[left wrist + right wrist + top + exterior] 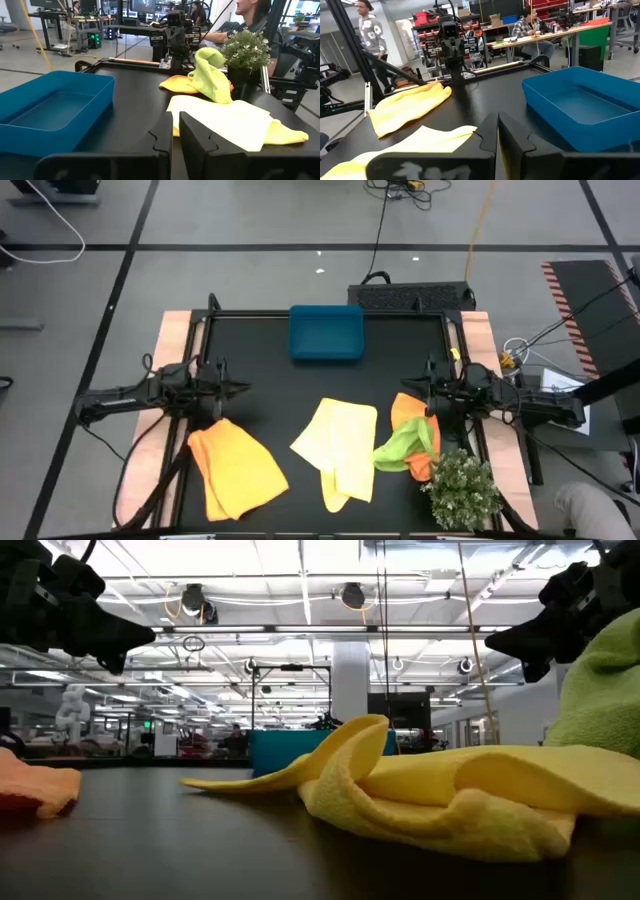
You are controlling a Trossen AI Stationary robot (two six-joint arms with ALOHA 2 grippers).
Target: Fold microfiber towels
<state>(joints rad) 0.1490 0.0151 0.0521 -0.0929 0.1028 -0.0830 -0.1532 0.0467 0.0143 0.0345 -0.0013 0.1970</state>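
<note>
A crumpled pale yellow towel [340, 448] lies at the table's near middle. An orange towel [235, 468] lies bunched at the near left. A lime green towel [405, 444] is heaped on the second orange towel [408, 410] at the near right, as the left wrist view [212, 75] also shows. My left gripper [243, 389] hangs shut above the table's left side, past the left orange towel. My right gripper [404, 391] hangs shut above the right side, just beyond the orange and green heap. Neither touches a towel.
A teal tray [326, 333] stands at the far middle. A small bushy plant [462, 488] stands at the near right corner, beside the green towel. Bare black tabletop lies between the two grippers. People sit and stand in the room beyond the table.
</note>
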